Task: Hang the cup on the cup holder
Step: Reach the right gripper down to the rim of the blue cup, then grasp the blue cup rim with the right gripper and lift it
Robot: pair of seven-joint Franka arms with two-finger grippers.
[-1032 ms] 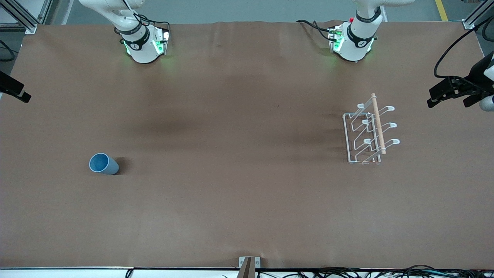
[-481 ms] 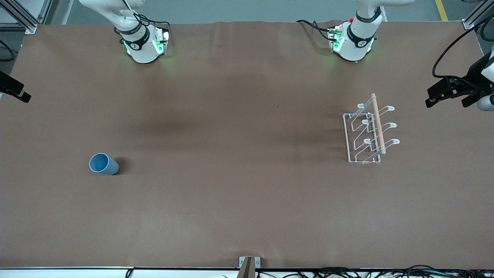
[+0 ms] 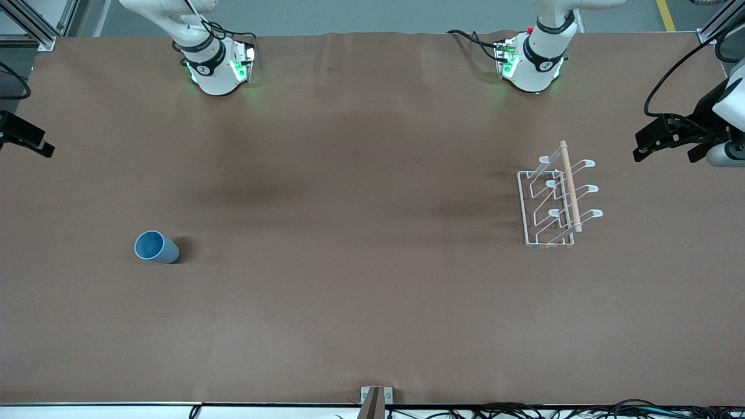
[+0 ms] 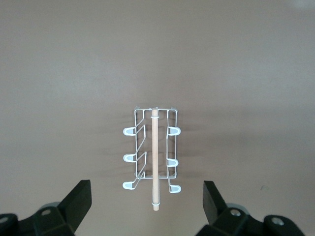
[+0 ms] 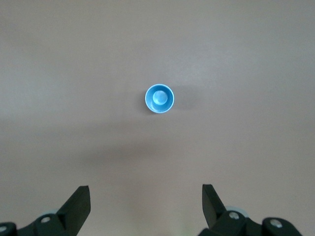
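The light-blue cup stands upright, mouth up, on the brown table toward the right arm's end; it also shows in the right wrist view. The white wire cup holder with its wooden dowel stands toward the left arm's end and shows in the left wrist view. My left gripper hangs open and empty in the air at the table's edge, off to the side of the holder. My right gripper is open and empty at the other table edge, away from the cup.
Both arm bases stand along the table edge farthest from the front camera. A small bracket sits at the nearest edge, with cables beside it.
Both grippers have shifted slightly inward over the table from its two ends. The cup and the cup holder have not moved.
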